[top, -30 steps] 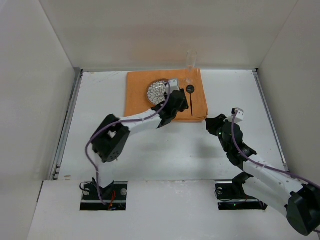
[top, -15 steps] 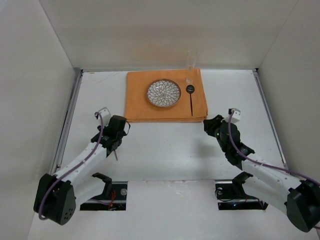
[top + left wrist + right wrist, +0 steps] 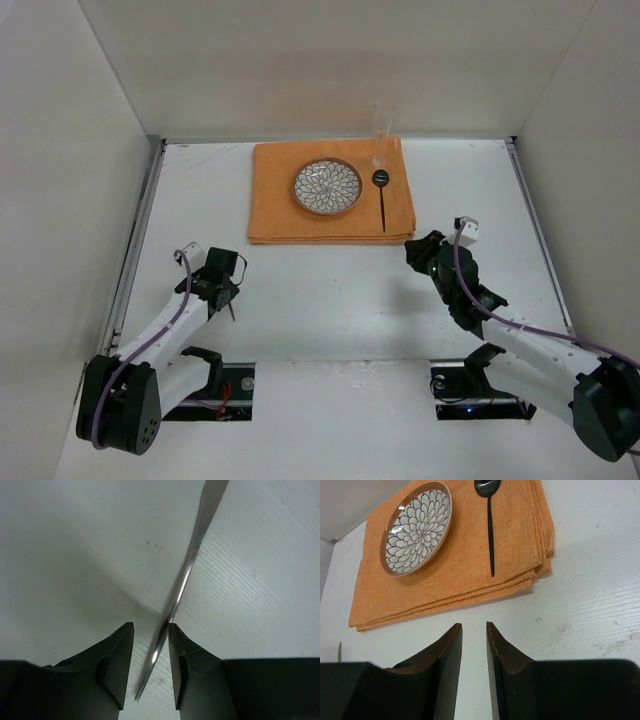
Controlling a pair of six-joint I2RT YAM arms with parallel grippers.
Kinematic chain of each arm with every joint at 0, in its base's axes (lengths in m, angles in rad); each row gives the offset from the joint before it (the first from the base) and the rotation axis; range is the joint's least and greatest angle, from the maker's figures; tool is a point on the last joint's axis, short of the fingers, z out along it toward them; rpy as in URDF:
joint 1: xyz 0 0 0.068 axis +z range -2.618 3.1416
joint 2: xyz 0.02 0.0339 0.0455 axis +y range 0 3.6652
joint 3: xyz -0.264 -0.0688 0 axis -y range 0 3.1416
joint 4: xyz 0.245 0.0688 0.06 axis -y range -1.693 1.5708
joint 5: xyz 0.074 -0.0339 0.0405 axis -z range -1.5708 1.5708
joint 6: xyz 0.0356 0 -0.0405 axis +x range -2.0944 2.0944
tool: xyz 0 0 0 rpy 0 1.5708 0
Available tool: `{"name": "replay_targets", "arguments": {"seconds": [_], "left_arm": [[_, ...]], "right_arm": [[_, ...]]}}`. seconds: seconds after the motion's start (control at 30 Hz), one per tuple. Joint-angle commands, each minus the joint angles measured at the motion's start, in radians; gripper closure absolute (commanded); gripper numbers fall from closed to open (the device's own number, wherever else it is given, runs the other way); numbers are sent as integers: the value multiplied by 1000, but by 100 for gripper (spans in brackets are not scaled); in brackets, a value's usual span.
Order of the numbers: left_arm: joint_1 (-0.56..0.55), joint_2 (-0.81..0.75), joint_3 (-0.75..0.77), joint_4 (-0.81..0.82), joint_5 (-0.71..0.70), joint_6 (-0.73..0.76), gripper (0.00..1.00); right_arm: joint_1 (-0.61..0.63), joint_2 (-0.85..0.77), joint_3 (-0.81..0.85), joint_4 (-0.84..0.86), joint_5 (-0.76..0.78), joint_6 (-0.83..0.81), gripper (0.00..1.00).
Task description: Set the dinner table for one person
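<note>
One white dinner table [image 3: 330, 300] carries everything. The setting is gathered at its twelve o'clock, where an orange mat [image 3: 275, 205] marks the single place. The right claw [image 3: 474, 630] hovers at about four o'clock, facing the mat. Its jaws are a narrow slit apart with nothing between them, and it is probably parked out of the way. The left claw [image 3: 151, 630] sits low at eight o'clock.

On the mat, the flowered plate [image 3: 327, 187] takes the middle. A clear glass [image 3: 383, 120] stands at its one o'clock, at the mat's far corner. A black spoon [image 3: 381, 195] lies at its three o'clock, handle toward the arms, which is the usual layout for a diner.

Smallest is a slim metal utensil [image 3: 187, 570] running between the left jaws. They flank it with a gap, so I cannot tell whether they pinch it. It likely belongs at the plate's nine o'clock.
</note>
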Motion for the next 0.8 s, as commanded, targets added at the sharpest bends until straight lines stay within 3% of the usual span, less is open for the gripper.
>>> {"name": "replay_targets", "arguments": {"seconds": [0.0, 0.43, 0.77], "left_arm": [[1, -11, -13, -5, 77, 1, 69], [-12, 98, -7, 1, 77, -13, 71], [-15, 89, -8, 6, 93, -3, 96]], "right_arm": [[11, -10, 21, 58, -10, -13, 68], [15, -20, 17, 62, -10, -16, 68], [14, -43, 10, 62, -7, -19, 68]]}}
